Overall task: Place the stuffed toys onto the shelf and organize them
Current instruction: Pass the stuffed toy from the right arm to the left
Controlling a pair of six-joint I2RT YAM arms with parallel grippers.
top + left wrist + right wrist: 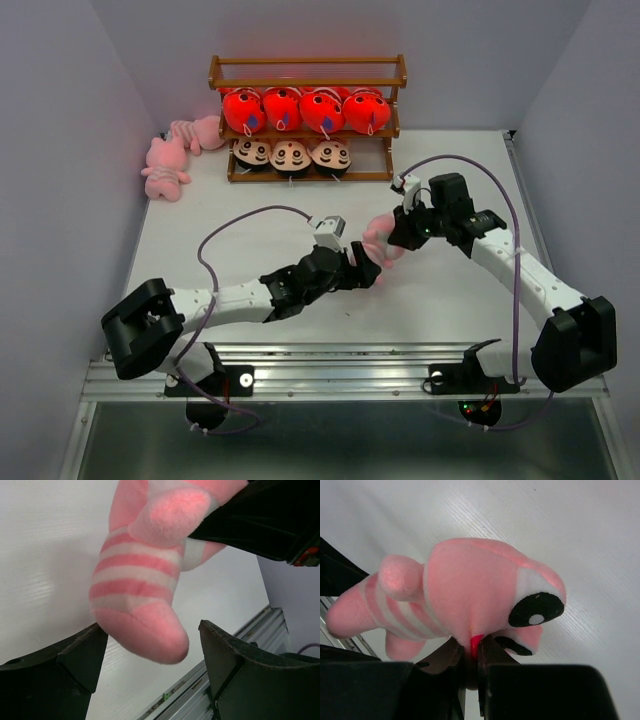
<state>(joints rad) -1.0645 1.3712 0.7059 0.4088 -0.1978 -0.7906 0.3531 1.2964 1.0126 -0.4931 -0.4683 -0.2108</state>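
Top view, shelf: the shelf (307,72) is standing at the far edge of the table (440,300).
Top view, middle tier: four fish toys (305,110) are sitting abreast, filling the tier.
Top view, lower tier: three boy dolls (290,154) are sitting side by side.
Top view, table: two loose frog toys (165,165) are lying just left of the shelf.
Top view, mid-table: the held frog toy (378,240) is hanging between the left gripper (362,272) and the right gripper (398,232).
Left wrist view, left gripper (152,629): it is standing spread, its fingers (65,665) flanking the striped end of the held frog toy (135,580). Whether either finger is touching the plush is hard to judge.
Left wrist view, upper right: the black part, probably the right gripper (260,520), is lying against the toy.
Right wrist view, right gripper (472,655): it is pinching the underside of the held frog toy (470,590) beside a red patch.
Right wrist view, toy pose: it is lying sideways above the table, with the black eye pointing right and the striped end pointing left.
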